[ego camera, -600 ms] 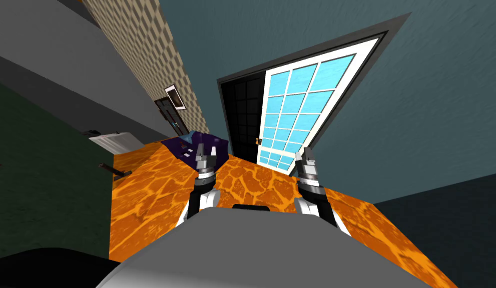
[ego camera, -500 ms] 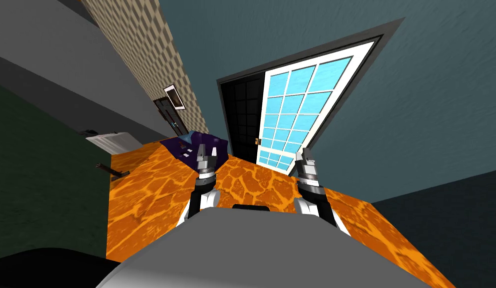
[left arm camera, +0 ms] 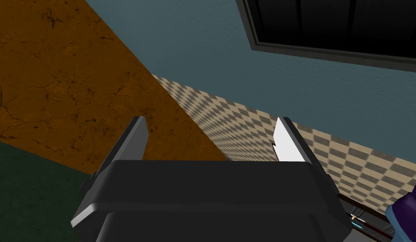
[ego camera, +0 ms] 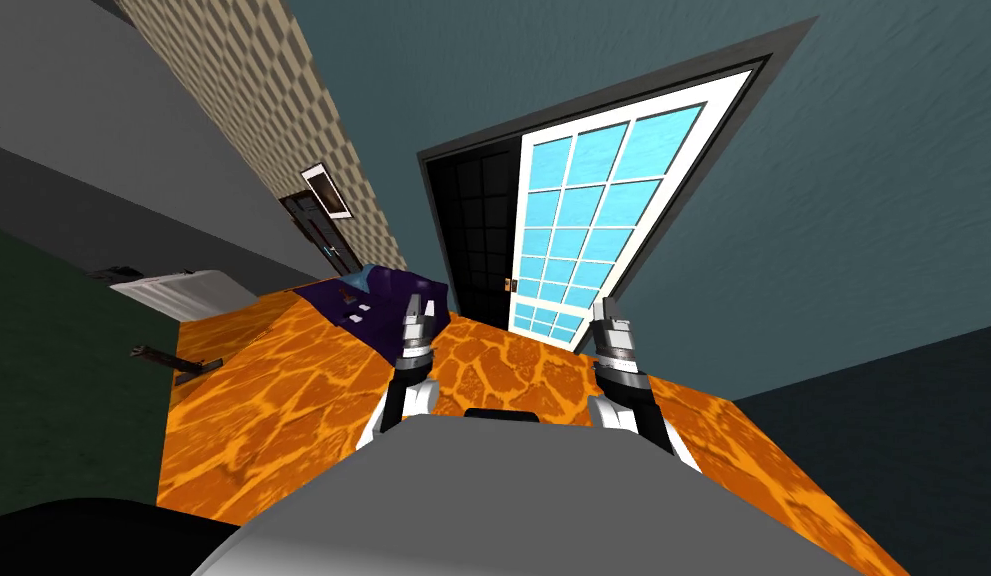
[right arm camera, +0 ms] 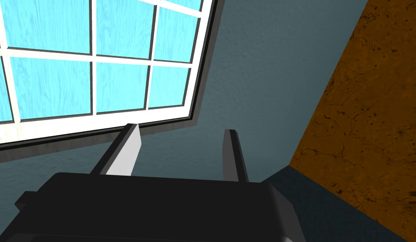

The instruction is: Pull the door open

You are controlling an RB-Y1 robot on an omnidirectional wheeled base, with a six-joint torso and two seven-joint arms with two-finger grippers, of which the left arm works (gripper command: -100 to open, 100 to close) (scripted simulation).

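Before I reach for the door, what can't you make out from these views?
Door handle: too small in the head view to tell its shape.
Door: cut to one corner by the right wrist view's edge.
Beside the door: a black door leaf, its panel lines faint.
Purple object: too small in the head view to identify.

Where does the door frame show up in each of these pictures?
Head view: frame around the door, upper middle.
Left wrist view: its corner, beyond the open left gripper.
Right wrist view: along the door's edge, just beyond the right gripper.
Shared landmark: the teal wall.
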